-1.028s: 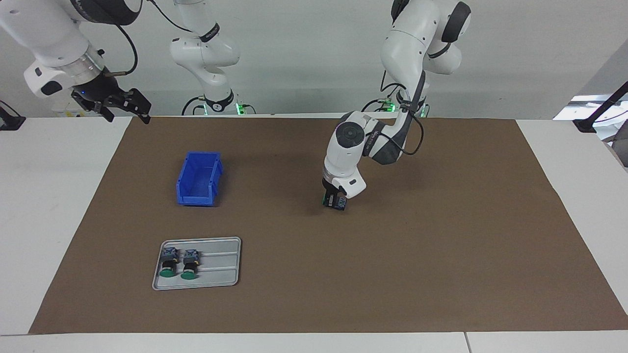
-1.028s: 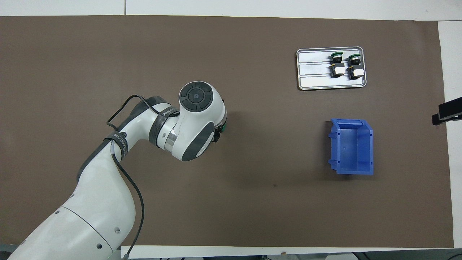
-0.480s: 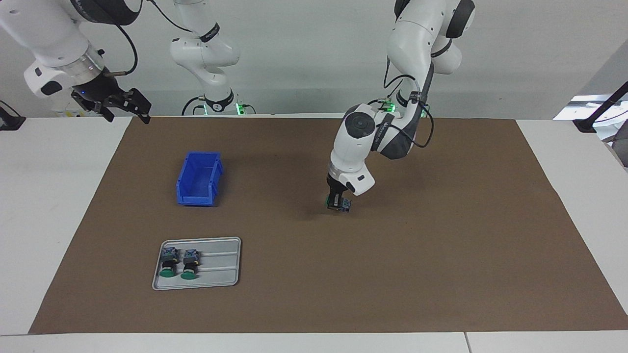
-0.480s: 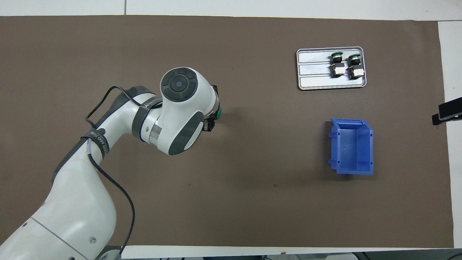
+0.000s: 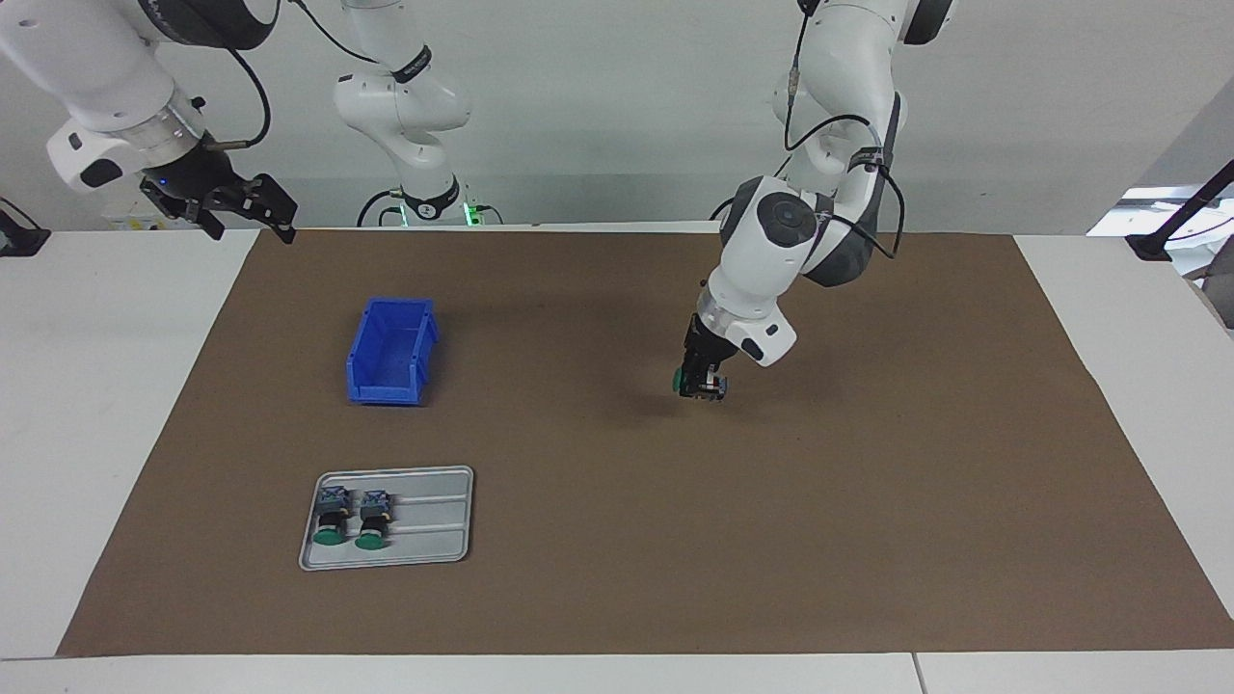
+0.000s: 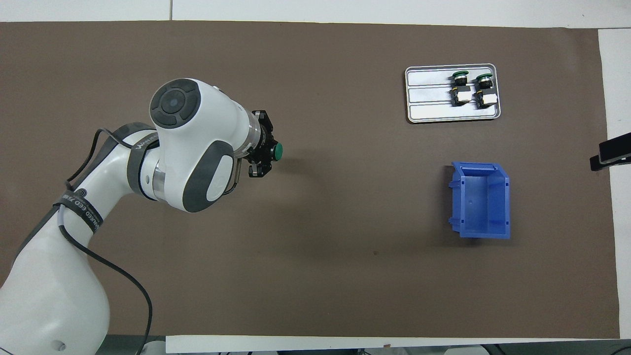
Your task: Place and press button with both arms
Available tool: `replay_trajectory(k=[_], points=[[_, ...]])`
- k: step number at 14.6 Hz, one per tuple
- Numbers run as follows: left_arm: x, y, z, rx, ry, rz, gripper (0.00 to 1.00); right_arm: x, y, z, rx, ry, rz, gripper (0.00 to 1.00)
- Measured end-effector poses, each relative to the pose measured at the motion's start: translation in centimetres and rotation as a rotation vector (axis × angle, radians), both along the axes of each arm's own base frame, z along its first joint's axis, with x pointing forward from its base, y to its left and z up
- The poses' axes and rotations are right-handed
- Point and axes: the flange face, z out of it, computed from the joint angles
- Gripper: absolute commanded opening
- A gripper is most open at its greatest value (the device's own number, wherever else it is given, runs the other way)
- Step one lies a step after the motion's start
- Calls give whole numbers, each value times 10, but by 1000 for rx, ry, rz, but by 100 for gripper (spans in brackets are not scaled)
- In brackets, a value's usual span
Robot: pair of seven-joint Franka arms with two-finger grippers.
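Note:
My left gripper [image 5: 702, 382] [image 6: 264, 156] is shut on a button [image 5: 696, 384] [image 6: 276, 152] over the middle of the brown mat. The button hangs a little above the mat and casts a shadow on it. It is tilted, and its green cap points toward the right arm's end of the table. Two more buttons [image 5: 330, 516] [image 5: 371, 516] [image 6: 460, 88] [image 6: 483, 89] lie side by side in a grey tray [image 5: 439, 525] [image 6: 428, 98]. My right gripper [image 5: 231, 205] waits open in the air over the mat's corner at its own end; the overhead view shows just its tip.
A blue open bin [image 5: 390, 352] [image 6: 480, 199] stands on the mat, nearer to the robots than the tray.
The left arm has swung toward its own end of the table with the button and turned its wrist, so the green cap now shows sideways. The right arm has not moved.

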Motion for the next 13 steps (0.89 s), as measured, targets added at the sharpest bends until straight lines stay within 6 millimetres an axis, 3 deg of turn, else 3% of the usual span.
replay_trajectory(k=[5, 9, 13], points=[[6, 62, -1, -232, 30, 7, 8, 0, 0, 0, 0, 0, 0, 100], [-5, 103, -19, -434, 21, 33, 7, 0, 0, 0, 0, 0, 0, 100], [-18, 126, -28, -559, 13, 107, 7, 0, 0, 0, 0, 0, 0, 100]])
